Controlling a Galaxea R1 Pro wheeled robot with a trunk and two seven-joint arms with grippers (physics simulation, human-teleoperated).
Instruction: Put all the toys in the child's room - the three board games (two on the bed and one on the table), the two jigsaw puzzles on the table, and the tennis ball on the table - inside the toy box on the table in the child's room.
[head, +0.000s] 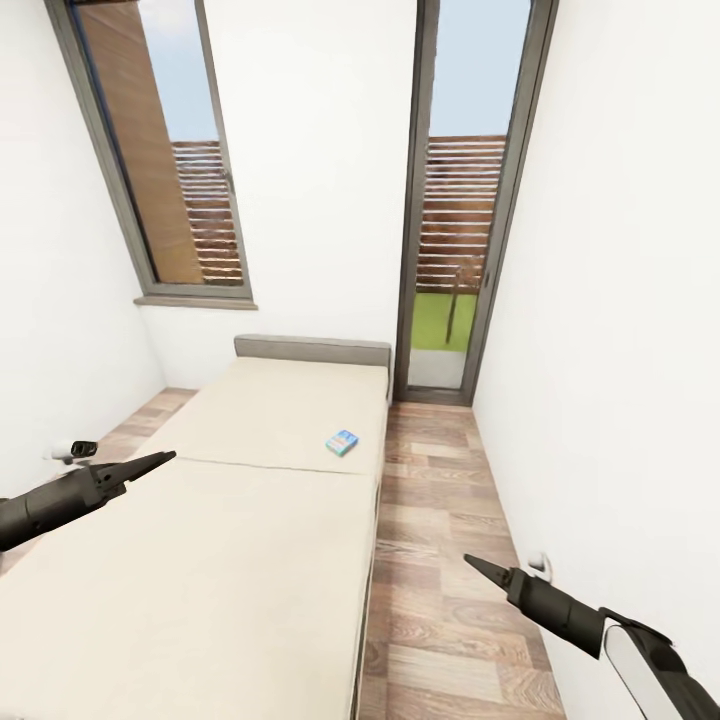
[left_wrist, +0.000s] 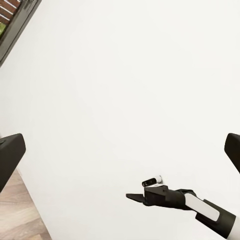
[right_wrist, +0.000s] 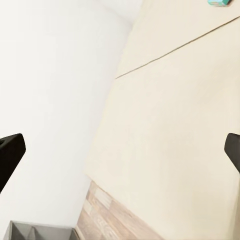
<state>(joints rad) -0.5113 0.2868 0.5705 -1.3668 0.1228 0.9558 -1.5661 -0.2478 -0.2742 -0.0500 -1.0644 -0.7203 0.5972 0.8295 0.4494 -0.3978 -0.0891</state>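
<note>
Head view: a small blue board game (head: 342, 442) lies on the bed (head: 250, 540) near its right edge, toward the grey headboard (head: 312, 349). The left claw (head: 150, 463) and right claw (head: 480, 569) hover empty, their tips wide apart. Both wrist views show each claw's fingers (left_wrist: 11, 155) (right_wrist: 10, 155) spread wide, holding nothing.

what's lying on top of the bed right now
One small blue board game lies flat on the cream cover of the bed, toward the headboard end near the edge beside the wood floor. The rest of the visible cover is bare. The nearest stretch of the bed falls outside the head view.
</note>
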